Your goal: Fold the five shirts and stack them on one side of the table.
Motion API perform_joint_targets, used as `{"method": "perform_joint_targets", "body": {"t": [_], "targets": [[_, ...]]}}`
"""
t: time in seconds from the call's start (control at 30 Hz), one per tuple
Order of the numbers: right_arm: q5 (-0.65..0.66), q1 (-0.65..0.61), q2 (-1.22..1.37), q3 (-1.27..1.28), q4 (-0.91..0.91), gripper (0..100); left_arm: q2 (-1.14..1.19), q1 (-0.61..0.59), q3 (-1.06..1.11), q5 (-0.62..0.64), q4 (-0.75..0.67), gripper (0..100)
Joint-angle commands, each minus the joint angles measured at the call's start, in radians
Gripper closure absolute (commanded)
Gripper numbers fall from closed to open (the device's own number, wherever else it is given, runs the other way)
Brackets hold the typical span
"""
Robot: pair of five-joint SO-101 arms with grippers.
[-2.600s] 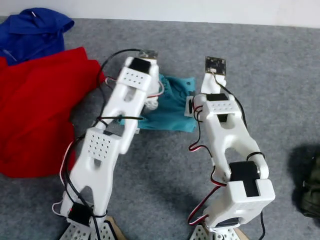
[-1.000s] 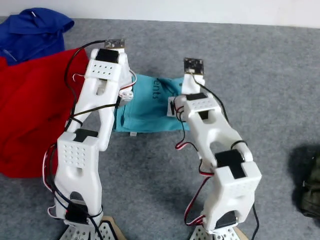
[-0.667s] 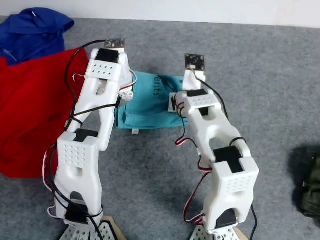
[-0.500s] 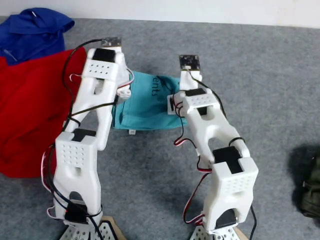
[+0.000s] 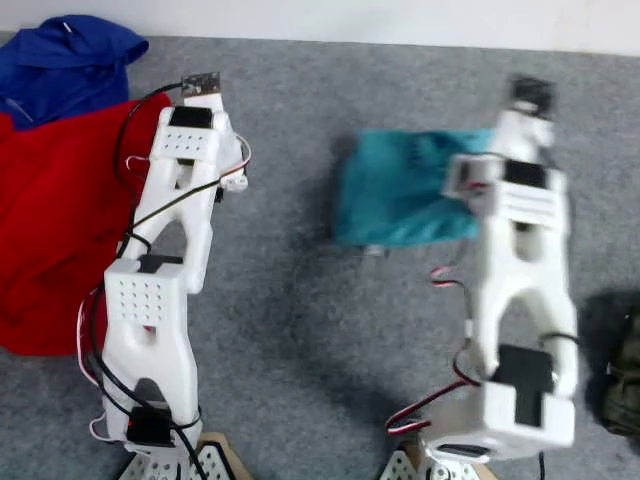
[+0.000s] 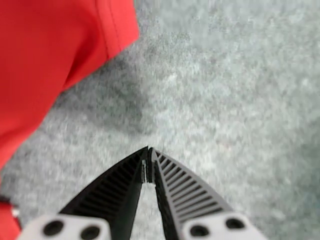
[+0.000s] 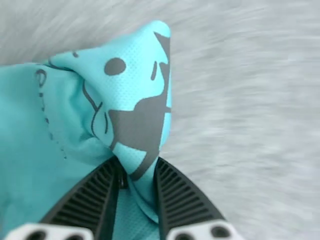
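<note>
A teal shirt (image 5: 395, 200) with a dark print lies bunched on the grey carpeted table, right of centre. In the right wrist view my right gripper (image 7: 137, 170) is shut on a pinched fold of the teal shirt (image 7: 65, 125). The right arm (image 5: 515, 200) stands over the shirt's right edge. My left gripper (image 6: 149, 165) is shut on nothing, just above bare carpet beside a corner of the red shirt (image 6: 50, 50). The left arm (image 5: 185, 150) stands at the edge of the spread red shirt (image 5: 70, 220).
A blue shirt (image 5: 60, 60) lies crumpled at the far left corner, partly on the red one. A dark garment (image 5: 625, 380) shows at the right edge. Bare grey carpet (image 5: 300, 320) lies between the two arms.
The right arm has swung right, dragging the teal shirt with it. The left arm has moved left, off the teal shirt, toward the red one.
</note>
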Motion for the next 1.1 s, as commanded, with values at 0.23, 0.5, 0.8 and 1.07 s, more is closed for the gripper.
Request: {"method": "perform_joint_targets", "body": {"t": [0.23, 0.5, 0.8, 1.07], "targets": [[0.121, 0.476, -0.211, 0.031, 0.002, 99.2, 0.004, -0.005, -0.004, 0.005, -0.043, 99], [0.135, 0.737, -0.329, 0.038, 0.008, 99.2, 0.004, -0.005, -0.004, 0.005, -0.043, 99], [0.163, 0.961, -0.464, 0.128, -0.044, 99.2, 0.005, -0.005, -0.001, 0.005, -0.043, 99], [0.172, 1.075, -0.503, 0.389, -0.300, 99.2, 0.005, -0.005, -0.001, 0.005, -0.043, 99]]}}
